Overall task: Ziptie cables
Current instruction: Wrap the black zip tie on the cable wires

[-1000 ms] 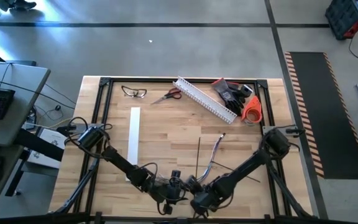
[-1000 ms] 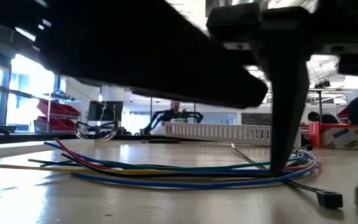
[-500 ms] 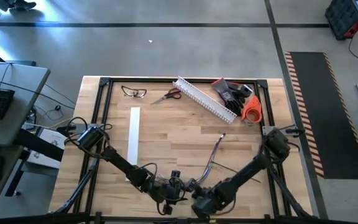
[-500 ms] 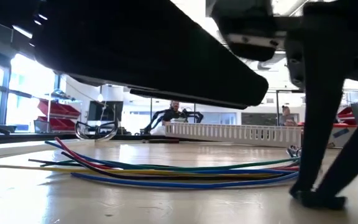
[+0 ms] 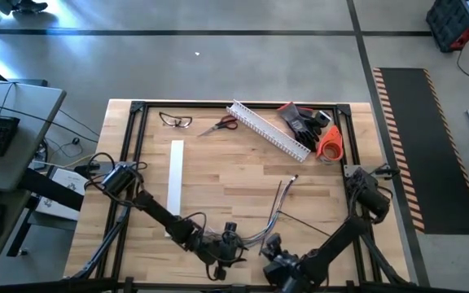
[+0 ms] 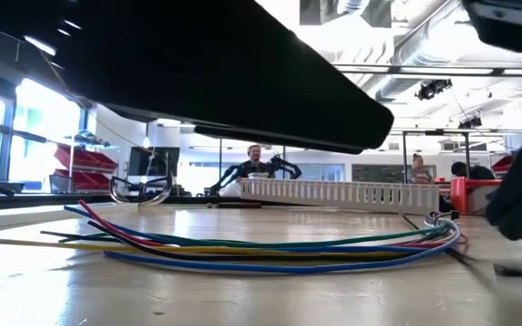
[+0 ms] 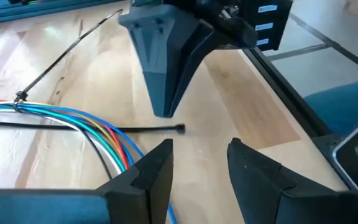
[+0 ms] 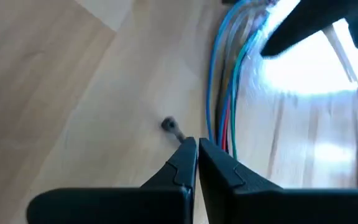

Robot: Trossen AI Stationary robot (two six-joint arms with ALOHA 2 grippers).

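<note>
A: Wooden table: where are the cables laid?

B: Along its near edge, coloured strands bundled together. A ziptie is seen just beside them.

A: And the 2 grippers?

B: The left gripper is held part open, empty. The right gripper is closed and empty, near the ziptie's end.

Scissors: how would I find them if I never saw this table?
Look at the wooden table, along its edge at the top of the high view. Between the clear glasses and the long white slotted channel lie the scissors. Only they have red loop handles and thin metal blades.
</note>
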